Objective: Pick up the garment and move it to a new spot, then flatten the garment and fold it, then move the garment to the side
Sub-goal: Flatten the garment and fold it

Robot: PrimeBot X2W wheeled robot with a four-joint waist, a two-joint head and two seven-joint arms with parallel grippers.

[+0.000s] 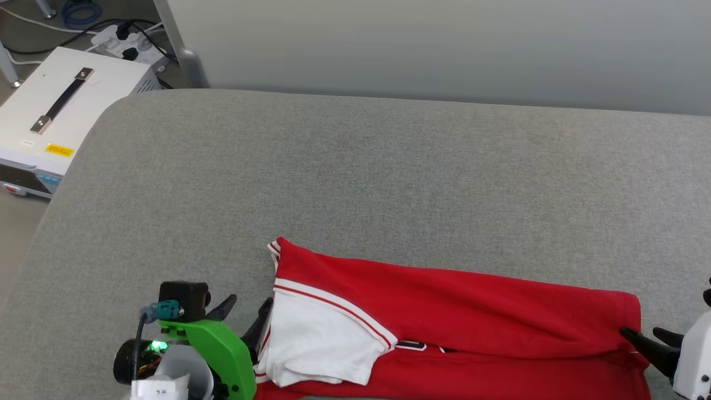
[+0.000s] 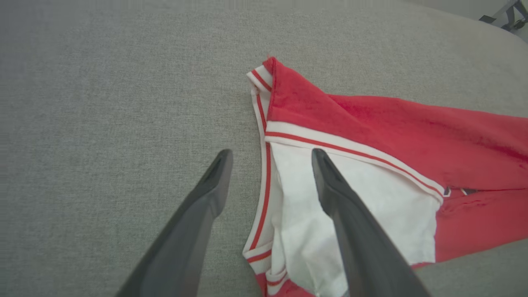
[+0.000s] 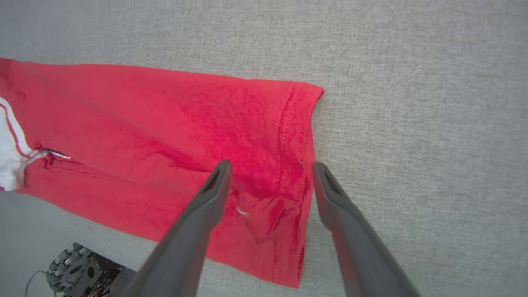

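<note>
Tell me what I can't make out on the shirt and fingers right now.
- Print: head view, only a sliver shows; a folded panel of the shirt covers the rest.
- Shirt's near edge: head view, cut off at the bottom.
- Left gripper: head view, green mount hides the finger bases.
- Right gripper: head view, cut off at the right edge.
- Finger contact with cloth: wrist views cannot settle it.

The head camera looks forward and down at the grey fabric-covered worktop [image 1: 355,166], with the folded red T-shirt with white sleeves [image 1: 472,311] near its lower edge. The camera behind the left gripper [image 2: 271,152] looks closely along the fingers at the shirt's sleeve end. The one behind the right gripper [image 3: 271,163] looks at the hem end. The head view shares both ends.
</note>
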